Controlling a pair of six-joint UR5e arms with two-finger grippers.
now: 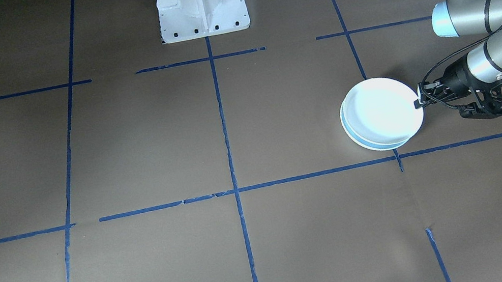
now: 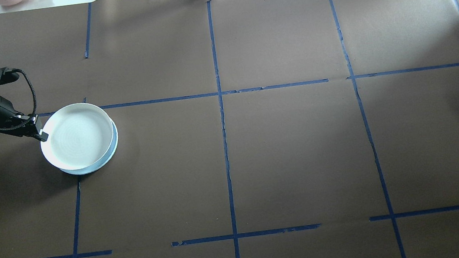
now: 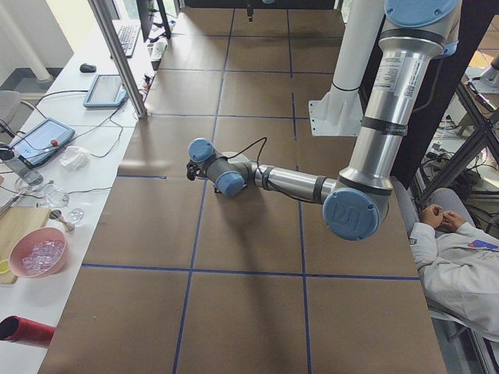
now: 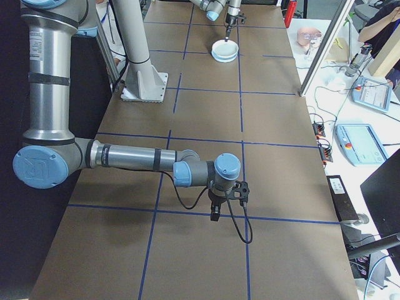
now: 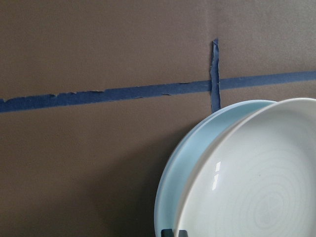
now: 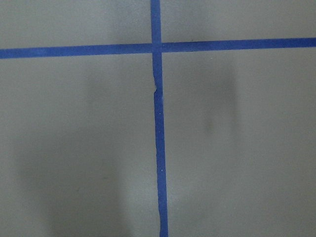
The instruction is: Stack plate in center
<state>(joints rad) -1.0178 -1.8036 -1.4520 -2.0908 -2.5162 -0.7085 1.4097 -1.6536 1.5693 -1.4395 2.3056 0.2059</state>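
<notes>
- The upper plate [image 2: 75, 137], at left of the overhead view, is pale bluish-white with faint concentric rings inside.
- The lower plate [image 2: 112, 144] under it shows a light blue rim.
- The table [image 2: 293, 147] is covered in matte brown, crossed by a grid of dark blue tape lines [image 2: 225, 147].
- The left arm [image 1: 491, 10] is grey metal with pale blue joint caps; its gripper [image 1: 421, 98] is black.
- The robot's base [image 1: 201, 2] is white.
- In the left side view's lower left corner sits a pink bowl [image 3: 37, 253].

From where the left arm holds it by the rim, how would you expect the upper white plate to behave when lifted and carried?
The white plate looks rigid and glazed, so probably stiff but slippery. Held only at one edge by the left gripper, it may sag or tilt. It already sits slightly off-centre on the blue plate, so it could slide.
</notes>
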